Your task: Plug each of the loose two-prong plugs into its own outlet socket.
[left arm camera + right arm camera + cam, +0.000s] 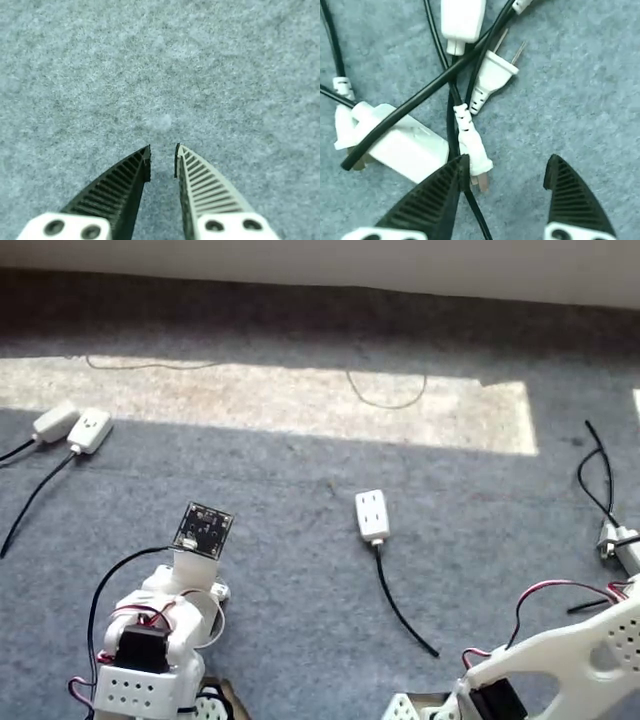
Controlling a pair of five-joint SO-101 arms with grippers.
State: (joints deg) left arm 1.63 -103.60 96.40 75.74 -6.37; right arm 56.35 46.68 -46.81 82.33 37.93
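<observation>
Two white blocks [88, 431] touch at the desk's [300, 570] far left. The left tool [162, 152], tips narrowly parted, holds nothing. A socket [372, 515] lies mid-desk. The right tool [510, 160], spread wide, hovers above tangled cords [420, 95] and a two-prong plug [495, 72].

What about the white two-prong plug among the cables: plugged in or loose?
Loose: the two-prong plug lies on the carpet, both prongs bare, in no socket.
</observation>
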